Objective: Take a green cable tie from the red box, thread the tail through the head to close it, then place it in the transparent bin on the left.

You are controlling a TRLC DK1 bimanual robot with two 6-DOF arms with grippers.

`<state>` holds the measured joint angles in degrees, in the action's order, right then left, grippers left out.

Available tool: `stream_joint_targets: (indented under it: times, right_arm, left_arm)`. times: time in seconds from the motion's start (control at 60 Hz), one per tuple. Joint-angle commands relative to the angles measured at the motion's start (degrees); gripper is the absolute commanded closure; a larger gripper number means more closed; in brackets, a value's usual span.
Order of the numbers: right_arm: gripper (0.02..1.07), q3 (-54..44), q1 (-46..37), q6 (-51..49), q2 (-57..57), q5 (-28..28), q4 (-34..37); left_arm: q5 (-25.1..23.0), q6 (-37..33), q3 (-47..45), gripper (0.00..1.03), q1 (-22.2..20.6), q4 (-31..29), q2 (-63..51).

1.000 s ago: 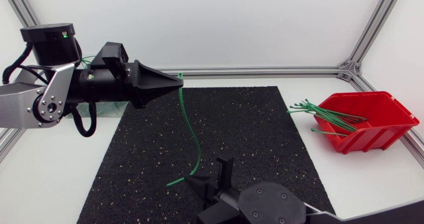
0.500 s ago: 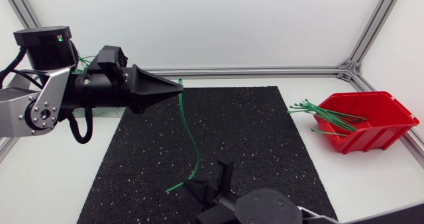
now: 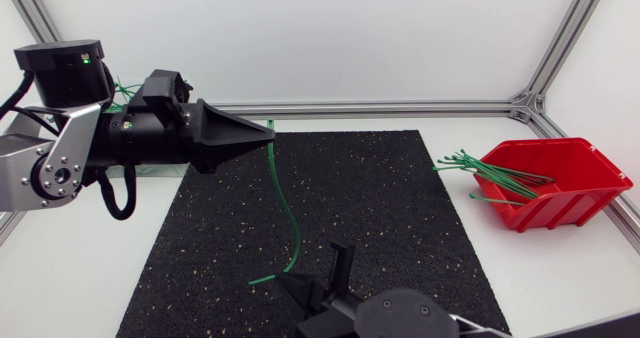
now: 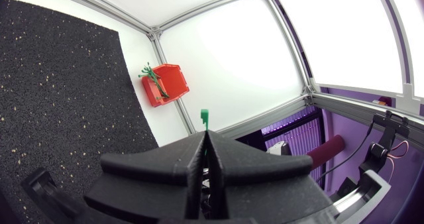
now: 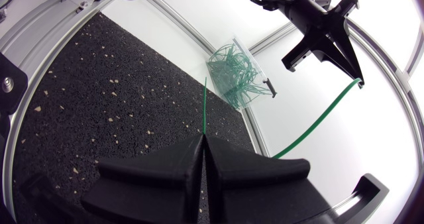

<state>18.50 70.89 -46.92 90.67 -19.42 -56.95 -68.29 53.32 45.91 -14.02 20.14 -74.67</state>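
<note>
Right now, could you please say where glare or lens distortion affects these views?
Head view: soft light, the green cable tie sharp against the black speckled mat. Left wrist view: fisheye bows the aluminium frame rails; white wall washes out. Right wrist view: same bowing and glare; transparent plastic bin legible.

Black speckled mat [image 3: 380,198] flat on white table [image 3: 90,278], central. Aluminium rail [image 3: 400,107] runs along table edge at 12 o'clock, just beyond mat.

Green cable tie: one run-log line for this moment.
green plastic cable tie: open, not threaded | black left gripper: shut on head end | black right gripper: shut near tail
</note>
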Motion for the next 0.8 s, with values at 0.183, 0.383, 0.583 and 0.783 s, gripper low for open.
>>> stream_joint_targets:
  times: [0.183,0.383,0.583,0.783]
  right_arm:
    - [1.02,-0.22,-0.67,5.87,-4.36,0.08,6.32]
    - [1.02,5.14,-2.34,17.56,-13.33,9.75,28.47]
    - [1.02,11.82,-5.41,29.16,-20.36,22.85,45.87]
    - [1.02,14.90,-12.36,35.93,-28.10,37.09,54.40]
  left_arm:
    - [0.09,-0.67,-1.09,1.00,-0.30,-0.45,1.29]
    - [0.70,-1.03,-1.61,1.00,-0.30,-0.45,2.25]
    - [1.58,-1.99,-3.11,1.00,-0.92,-0.28,3.75]
    - [1.93,-1.99,-3.72,1.00,-1.54,-0.28,4.10]
